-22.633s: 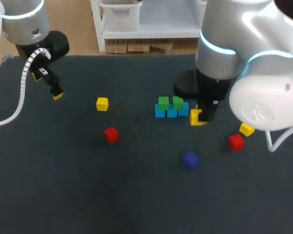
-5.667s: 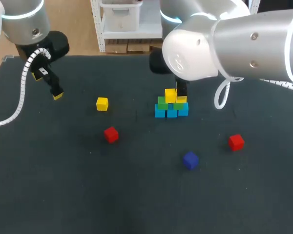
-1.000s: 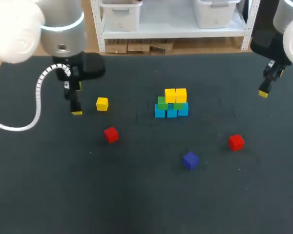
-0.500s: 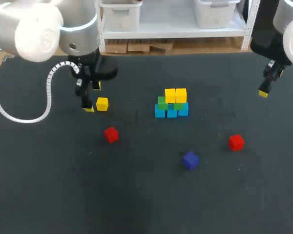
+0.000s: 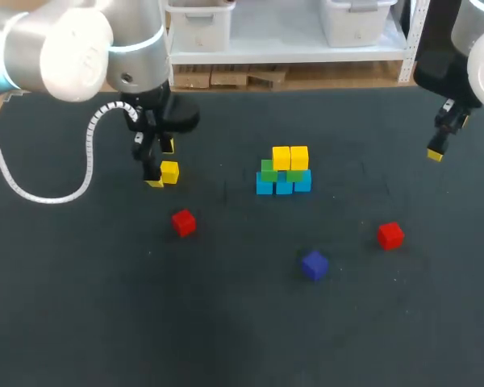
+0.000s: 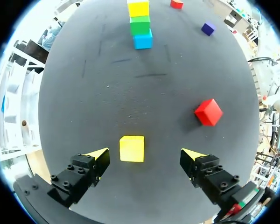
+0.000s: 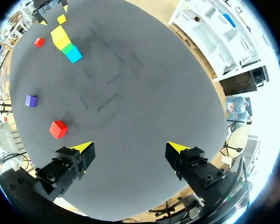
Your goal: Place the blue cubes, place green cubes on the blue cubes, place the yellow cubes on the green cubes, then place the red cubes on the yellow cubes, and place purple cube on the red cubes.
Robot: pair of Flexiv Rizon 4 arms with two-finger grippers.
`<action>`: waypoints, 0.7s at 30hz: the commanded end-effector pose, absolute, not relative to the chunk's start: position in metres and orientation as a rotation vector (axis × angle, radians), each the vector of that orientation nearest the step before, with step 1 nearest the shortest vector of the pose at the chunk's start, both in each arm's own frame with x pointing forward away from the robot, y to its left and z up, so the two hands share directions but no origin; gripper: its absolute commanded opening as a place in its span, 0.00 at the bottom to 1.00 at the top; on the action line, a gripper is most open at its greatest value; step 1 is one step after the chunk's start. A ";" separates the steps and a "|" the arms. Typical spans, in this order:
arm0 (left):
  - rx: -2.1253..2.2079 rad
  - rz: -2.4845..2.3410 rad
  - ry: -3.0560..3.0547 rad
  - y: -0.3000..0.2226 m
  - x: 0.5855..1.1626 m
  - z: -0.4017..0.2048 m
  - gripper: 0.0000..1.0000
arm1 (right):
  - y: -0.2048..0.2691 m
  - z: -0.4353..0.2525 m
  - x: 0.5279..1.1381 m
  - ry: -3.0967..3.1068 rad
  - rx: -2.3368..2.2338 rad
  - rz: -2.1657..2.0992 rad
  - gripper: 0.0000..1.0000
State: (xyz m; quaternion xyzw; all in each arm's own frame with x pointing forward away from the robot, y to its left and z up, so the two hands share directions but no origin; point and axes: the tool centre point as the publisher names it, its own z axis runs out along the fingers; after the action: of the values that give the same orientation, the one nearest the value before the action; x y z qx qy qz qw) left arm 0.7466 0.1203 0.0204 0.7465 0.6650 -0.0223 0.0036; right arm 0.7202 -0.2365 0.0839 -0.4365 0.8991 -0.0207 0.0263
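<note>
Yellow loose cube sits on the dark cloth table between our left gripper and its spread fingers (not yet gripped). We judge the next move: close, lift, carry to the blue-green-yellow stack. Our right gripper hangs parted, empty.

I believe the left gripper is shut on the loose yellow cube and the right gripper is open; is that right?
Not quite: the left wrist view shows the left gripper open, the loose yellow cube lying untouched between its fingers. The right gripper is indeed open.
</note>
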 end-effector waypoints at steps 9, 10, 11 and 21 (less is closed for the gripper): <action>2.388 0.022 2.112 0.109 0.747 -0.002 1.00 | -0.237 0.084 0.720 2.777 -1.348 -0.063 1.00; 2.382 0.005 2.115 0.108 0.747 -0.002 1.00 | -0.237 0.084 0.720 2.777 -1.348 -0.063 1.00; 2.376 -0.003 2.119 0.107 0.748 -0.003 1.00 | -0.237 0.084 0.720 2.777 -1.348 -0.063 1.00; 2.344 0.028 2.152 0.114 0.755 -0.010 0.95 | -0.237 0.084 0.720 2.777 -1.348 -0.063 1.00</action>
State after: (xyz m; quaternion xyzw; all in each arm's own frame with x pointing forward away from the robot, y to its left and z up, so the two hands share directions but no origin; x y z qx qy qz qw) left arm 0.7503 0.1122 -0.0084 0.7391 0.6733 0.0085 -0.0176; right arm 0.7202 -0.2365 0.0839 -0.4365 0.8991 -0.0207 0.0263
